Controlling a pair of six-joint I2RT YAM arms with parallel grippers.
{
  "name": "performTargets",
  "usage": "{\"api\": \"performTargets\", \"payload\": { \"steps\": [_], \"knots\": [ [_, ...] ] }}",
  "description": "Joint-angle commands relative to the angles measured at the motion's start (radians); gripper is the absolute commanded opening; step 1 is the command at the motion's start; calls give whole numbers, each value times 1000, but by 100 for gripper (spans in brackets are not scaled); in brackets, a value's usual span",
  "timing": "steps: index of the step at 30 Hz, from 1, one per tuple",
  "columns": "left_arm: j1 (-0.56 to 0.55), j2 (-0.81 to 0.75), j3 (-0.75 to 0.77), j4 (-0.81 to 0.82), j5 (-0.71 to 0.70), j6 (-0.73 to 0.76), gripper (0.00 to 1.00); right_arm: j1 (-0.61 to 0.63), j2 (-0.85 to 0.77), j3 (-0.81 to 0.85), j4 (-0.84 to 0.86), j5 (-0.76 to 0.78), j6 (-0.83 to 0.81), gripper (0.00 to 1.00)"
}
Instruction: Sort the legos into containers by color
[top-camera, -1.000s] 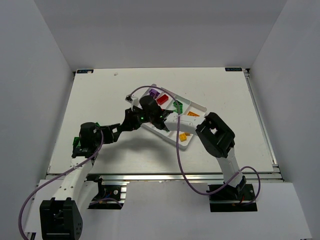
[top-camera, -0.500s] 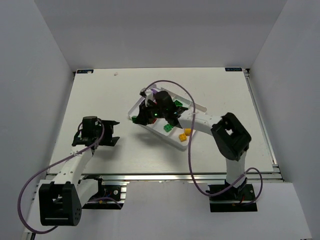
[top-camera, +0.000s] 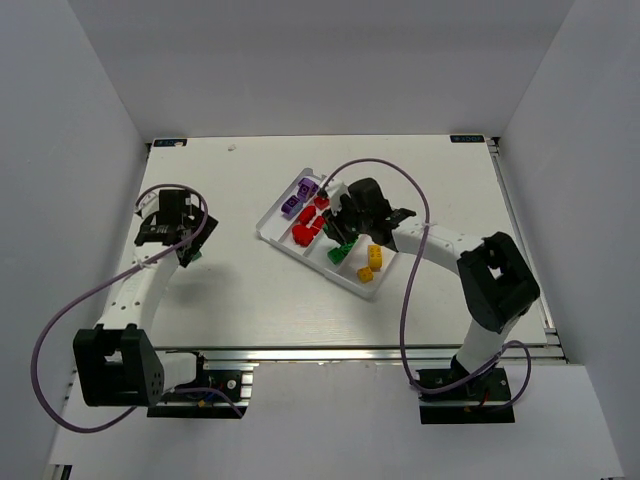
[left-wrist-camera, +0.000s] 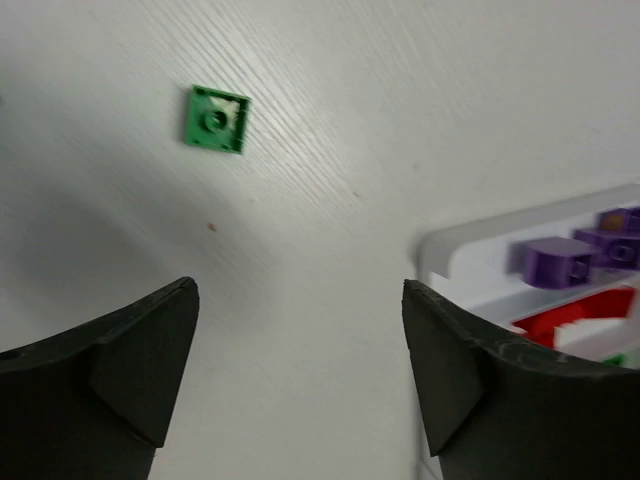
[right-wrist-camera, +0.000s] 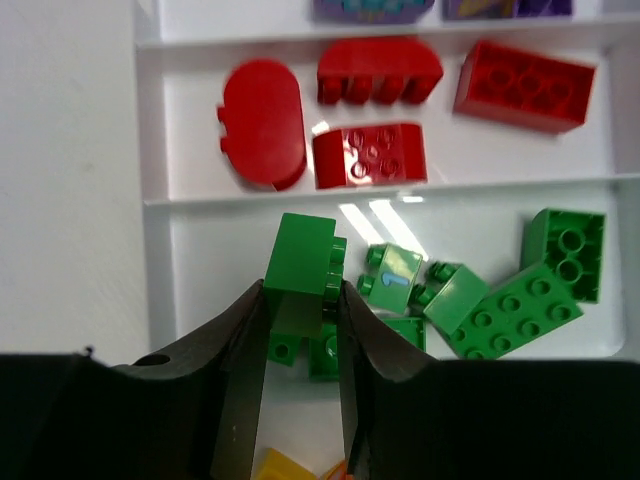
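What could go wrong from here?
The right claw pinches a green studded plastic brick above a heap of green bricks in the white plastic tray; released there, it might bounce over the thin divider among the red bricks. A small flat green square piece lies on the table beyond the open left claw; so thin, it may slip.

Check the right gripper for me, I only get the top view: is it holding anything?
Observer: Yes, the right gripper is shut on a green brick, over the green compartment.
Operator: And the other one?
Observer: The left gripper is open and empty.
Operator: Any strays?
Observer: One flat green piece lies on the table ahead of the left gripper, outside the tray.
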Motion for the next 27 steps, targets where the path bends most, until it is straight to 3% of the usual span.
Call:
{"api": "performTargets", "payload": {
  "steps": [1, 3, 6, 7, 10, 13, 17, 22, 27],
  "knots": [
    [9, 52, 62, -91, -145, 161, 91, -14, 53, 31, -109, 52, -98, 6],
    [9, 107, 77, -115, -182, 179, 94, -27, 76, 45, -138, 58, -96, 10],
    [44, 167, 89, -119, -196, 198, 95, -33, 82, 39, -129, 66, -110, 30],
    [47, 176, 89, -113, -198, 201, 95, -33, 82, 34, -123, 67, -119, 46],
    [63, 219, 105, -76, -192, 214, 95, -37, 80, 36, -109, 68, -125, 67],
    [81, 288, 149, -73, -190, 250, 95, -45, 67, 47, -107, 46, -127, 71],
    [86, 379, 223, -60, -170, 331, 94, -68, 10, 33, -116, -104, -182, 75],
    [89, 466, 261, -18, -106, 423, 86, -111, -78, 21, -167, -328, -278, 75],
    [89, 499, 240, 12, -41, 423, 79, -135, -108, 2, -149, -386, -268, 73]
  ]
}}
